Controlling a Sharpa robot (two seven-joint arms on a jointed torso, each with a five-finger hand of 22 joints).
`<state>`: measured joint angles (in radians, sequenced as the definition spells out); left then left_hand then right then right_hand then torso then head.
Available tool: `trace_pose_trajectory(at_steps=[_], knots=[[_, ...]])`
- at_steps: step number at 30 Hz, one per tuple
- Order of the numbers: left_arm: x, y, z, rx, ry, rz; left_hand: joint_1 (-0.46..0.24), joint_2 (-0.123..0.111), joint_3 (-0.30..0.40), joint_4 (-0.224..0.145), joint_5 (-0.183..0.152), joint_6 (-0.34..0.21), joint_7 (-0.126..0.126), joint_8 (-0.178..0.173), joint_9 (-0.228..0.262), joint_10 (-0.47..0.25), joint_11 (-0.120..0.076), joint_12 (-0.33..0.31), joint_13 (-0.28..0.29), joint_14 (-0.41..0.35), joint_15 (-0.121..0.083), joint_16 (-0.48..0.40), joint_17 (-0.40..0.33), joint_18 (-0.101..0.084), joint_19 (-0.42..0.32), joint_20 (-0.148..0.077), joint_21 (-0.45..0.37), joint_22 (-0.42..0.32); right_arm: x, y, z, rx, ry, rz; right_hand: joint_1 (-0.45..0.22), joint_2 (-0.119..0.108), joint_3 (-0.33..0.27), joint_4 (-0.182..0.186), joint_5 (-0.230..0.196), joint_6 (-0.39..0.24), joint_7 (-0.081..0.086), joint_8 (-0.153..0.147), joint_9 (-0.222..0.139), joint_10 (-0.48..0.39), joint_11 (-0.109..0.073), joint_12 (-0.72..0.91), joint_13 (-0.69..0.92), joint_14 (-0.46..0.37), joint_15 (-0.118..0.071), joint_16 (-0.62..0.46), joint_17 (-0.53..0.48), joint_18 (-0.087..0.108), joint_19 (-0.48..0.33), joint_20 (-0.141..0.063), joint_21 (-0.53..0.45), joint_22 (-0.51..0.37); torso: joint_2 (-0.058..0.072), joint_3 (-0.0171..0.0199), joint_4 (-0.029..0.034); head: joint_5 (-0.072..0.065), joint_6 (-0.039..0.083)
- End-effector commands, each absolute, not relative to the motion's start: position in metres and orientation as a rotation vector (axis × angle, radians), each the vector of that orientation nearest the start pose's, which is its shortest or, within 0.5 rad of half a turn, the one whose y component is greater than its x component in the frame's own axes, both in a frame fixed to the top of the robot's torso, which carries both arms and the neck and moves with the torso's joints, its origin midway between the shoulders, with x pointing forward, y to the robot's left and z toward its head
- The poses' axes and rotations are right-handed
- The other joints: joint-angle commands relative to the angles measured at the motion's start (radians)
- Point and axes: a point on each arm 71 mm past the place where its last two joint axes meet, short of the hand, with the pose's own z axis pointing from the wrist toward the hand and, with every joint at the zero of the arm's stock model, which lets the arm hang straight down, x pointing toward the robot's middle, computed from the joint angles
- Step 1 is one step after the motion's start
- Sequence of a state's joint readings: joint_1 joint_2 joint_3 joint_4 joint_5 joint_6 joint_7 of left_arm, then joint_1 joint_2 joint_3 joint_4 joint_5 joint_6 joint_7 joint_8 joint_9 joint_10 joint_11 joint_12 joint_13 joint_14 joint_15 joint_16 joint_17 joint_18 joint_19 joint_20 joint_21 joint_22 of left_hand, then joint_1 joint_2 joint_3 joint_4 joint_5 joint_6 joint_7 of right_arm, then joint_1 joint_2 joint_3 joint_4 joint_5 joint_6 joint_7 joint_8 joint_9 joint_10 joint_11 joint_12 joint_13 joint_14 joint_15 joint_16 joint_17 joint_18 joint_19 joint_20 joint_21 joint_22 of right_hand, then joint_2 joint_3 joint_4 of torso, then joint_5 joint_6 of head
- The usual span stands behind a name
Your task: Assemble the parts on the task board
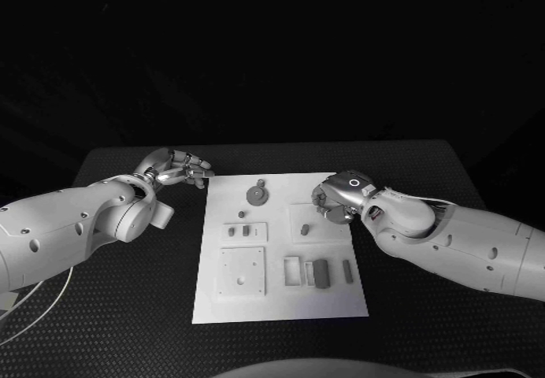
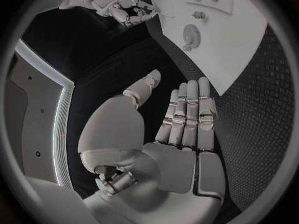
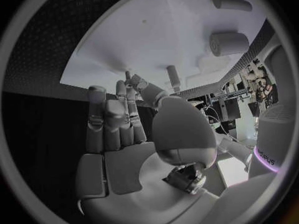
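The white task board (image 1: pixel 284 303) lies in the middle of the table with several small grey parts on it: a gear (image 1: pixel 259 194), a short peg (image 1: pixel 305 230) and some oblong pieces (image 1: pixel 321 272). My left hand (image 1: pixel 176 169) hovers over the black table just off the board's far left corner, fingers straight and together (image 2: pixel 187 114), holding nothing. My right hand (image 1: pixel 341 197) is over the board's far right part, with thumb and a fingertip (image 3: pixel 131 78) drawn close together beside a standing peg (image 3: pixel 174 77). Whether a part sits between them is hidden.
A slotted plate (image 1: pixel 246 231) and a larger square plate (image 1: pixel 242 270) lie on the board's left half. A thick round part (image 3: pixel 227 44) and a rod (image 3: pixel 231 4) lie on the board nearer to me than my right hand. Black table (image 1: pixel 431 165) surrounds the board.
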<state>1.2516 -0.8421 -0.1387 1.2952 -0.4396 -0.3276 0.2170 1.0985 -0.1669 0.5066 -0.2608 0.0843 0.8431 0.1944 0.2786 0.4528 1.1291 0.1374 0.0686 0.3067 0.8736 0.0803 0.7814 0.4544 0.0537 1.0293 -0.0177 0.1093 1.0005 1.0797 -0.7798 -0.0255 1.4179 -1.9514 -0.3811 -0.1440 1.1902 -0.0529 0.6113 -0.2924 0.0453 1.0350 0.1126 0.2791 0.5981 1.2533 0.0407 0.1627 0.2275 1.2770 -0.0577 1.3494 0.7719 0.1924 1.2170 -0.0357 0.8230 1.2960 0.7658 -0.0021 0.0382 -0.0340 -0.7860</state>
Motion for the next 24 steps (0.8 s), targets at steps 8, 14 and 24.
trace_pose_trajectory(at_steps=[8, 14, 24], knots=[[0.522, 0.279, -0.202, -0.761, 1.612, -1.062, -0.007, 0.000, -0.007, -0.002, -0.006, -0.009, -0.001, -0.002, -0.001, -0.009, -0.001, -0.001, -0.002, 0.008, 0.002, -0.005, 0.002, 0.012, 0.007, 0.001, -0.004, -0.002, 0.473, -0.188, -0.213, -0.494, 1.488, 0.443, 0.007, -0.006, 0.001, 0.002, 0.002, 0.009, 0.000, 0.004, 0.001, 0.050, 0.003, -0.001, 0.001, -0.008, -0.011, 0.002, 0.002, 0.069, 0.005, -0.001, -0.003, 0.002, 0.000, 0.0003, 0.0002, 0.004, -0.003], [0.523, 0.278, -0.202, -0.760, 1.614, -1.063, -0.007, 0.000, -0.007, -0.002, -0.006, -0.009, -0.001, -0.002, -0.001, -0.010, 0.000, -0.001, -0.002, 0.008, 0.002, -0.006, 0.002, 0.012, 0.007, 0.001, -0.004, -0.002, 0.466, -0.172, -0.193, -0.501, 1.432, 0.504, 0.007, -0.006, 0.001, 0.002, 0.002, 0.010, 0.000, 0.004, 0.001, 0.052, 0.002, -0.001, 0.000, -0.008, -0.011, 0.002, 0.002, 0.069, 0.005, -0.001, -0.003, 0.002, -0.001, -0.0002, -0.0003, 0.012, 0.001], [0.525, 0.275, -0.203, -0.758, 1.617, -1.066, -0.007, 0.001, -0.008, -0.002, -0.006, -0.010, 0.000, -0.002, -0.001, -0.011, 0.000, -0.002, -0.002, 0.008, 0.002, -0.007, 0.003, 0.012, 0.007, 0.001, -0.005, -0.003, 0.448, -0.124, -0.185, -0.541, 1.423, 0.640, 0.007, -0.006, 0.001, 0.002, 0.002, 0.010, 0.000, 0.004, 0.001, 0.053, 0.002, -0.002, -0.001, -0.008, -0.012, 0.002, 0.002, 0.069, 0.006, -0.001, -0.003, 0.003, -0.001, -0.0016, 0.0015, 0.046, 0.001]])
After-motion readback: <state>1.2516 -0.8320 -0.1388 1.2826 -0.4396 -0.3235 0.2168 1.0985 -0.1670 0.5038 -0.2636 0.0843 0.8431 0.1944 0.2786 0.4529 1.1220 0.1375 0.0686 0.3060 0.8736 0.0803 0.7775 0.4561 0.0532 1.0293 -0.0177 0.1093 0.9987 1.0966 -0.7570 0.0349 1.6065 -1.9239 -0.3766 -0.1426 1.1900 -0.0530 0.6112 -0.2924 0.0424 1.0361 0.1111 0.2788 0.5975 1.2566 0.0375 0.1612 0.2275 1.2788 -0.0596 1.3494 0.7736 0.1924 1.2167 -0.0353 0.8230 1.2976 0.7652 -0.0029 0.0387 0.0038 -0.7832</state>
